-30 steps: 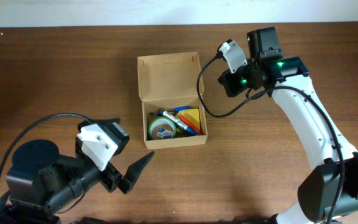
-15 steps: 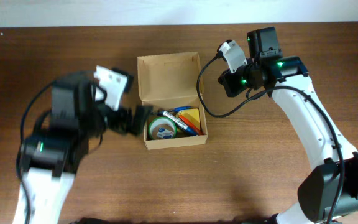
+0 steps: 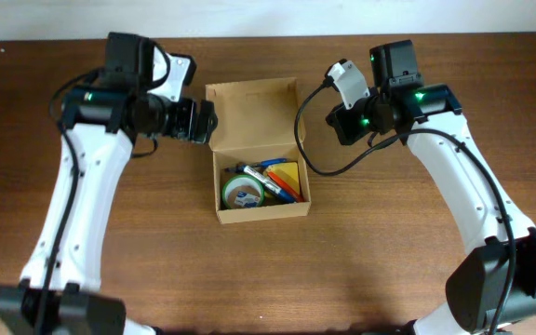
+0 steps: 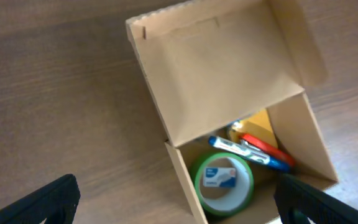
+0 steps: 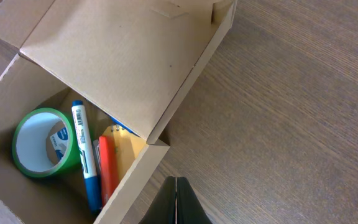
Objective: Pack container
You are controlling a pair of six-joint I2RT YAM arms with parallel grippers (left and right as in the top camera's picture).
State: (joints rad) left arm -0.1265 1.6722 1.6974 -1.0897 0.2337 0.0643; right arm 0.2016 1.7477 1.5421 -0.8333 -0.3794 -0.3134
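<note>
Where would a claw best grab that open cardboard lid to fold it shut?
Probably the free far edge of the lid, away from the hinge, approached from the left. It is a thin sheet standing open, so a pinch across its faces fits, and the open left claw sits beside that side.

A dark brown wooden table (image 3: 249,279) with fine grain running lengthwise fills nearly the whole overhead view. Beyond its far edge runs a narrow, pale off-white strip (image 3: 203,19); whether that is wall or floor cannot be told. The light is even and soft. The wood looks matte, paler and greyer in the two wrist views, and carries only faint, blurred shadows.
</note>
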